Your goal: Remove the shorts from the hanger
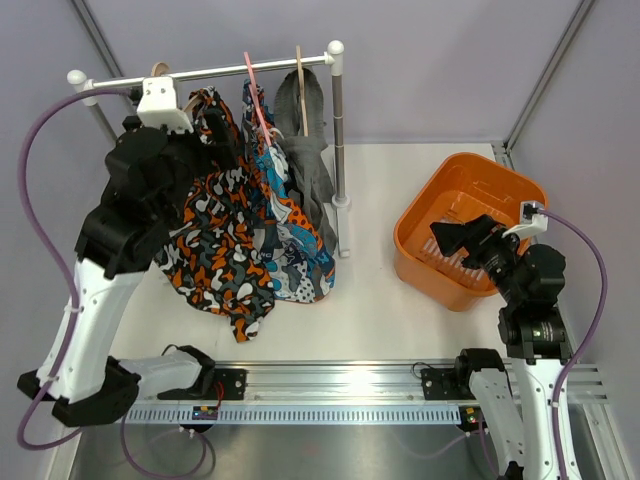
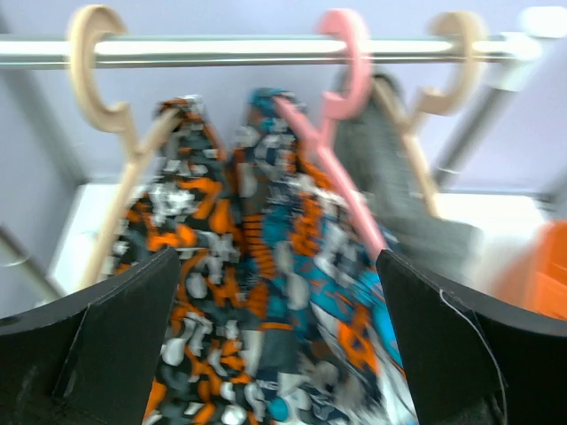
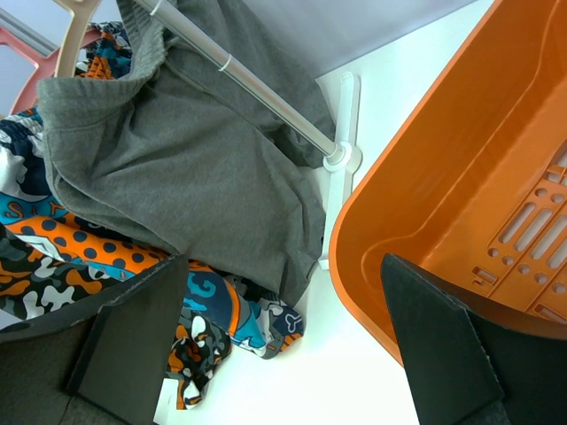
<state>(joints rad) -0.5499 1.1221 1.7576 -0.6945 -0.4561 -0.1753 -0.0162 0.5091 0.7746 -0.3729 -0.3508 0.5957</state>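
Three shorts hang on hangers from a metal rail (image 1: 215, 72). The camouflage shorts (image 1: 215, 245) hang left on a wooden hanger (image 2: 120, 168). The blue-orange patterned shorts (image 1: 285, 225) hang in the middle on a pink hanger (image 2: 345, 142). The dark grey shorts (image 1: 315, 165) hang right. My left gripper (image 1: 215, 125) is open and empty, raised close in front of the camouflage (image 2: 177, 292) and patterned shorts (image 2: 328, 292); the wrist view (image 2: 279, 336) is blurred. My right gripper (image 1: 450, 238) is open and empty over the basket's left rim, facing the grey shorts (image 3: 177, 177).
An orange basket (image 1: 425, 215) stands right of the rack; its wall also shows in the right wrist view (image 3: 416, 221). The rack's right post (image 1: 340, 140) and foot (image 3: 341, 159) stand between shorts and basket. A frame rail runs along the table's near edge.
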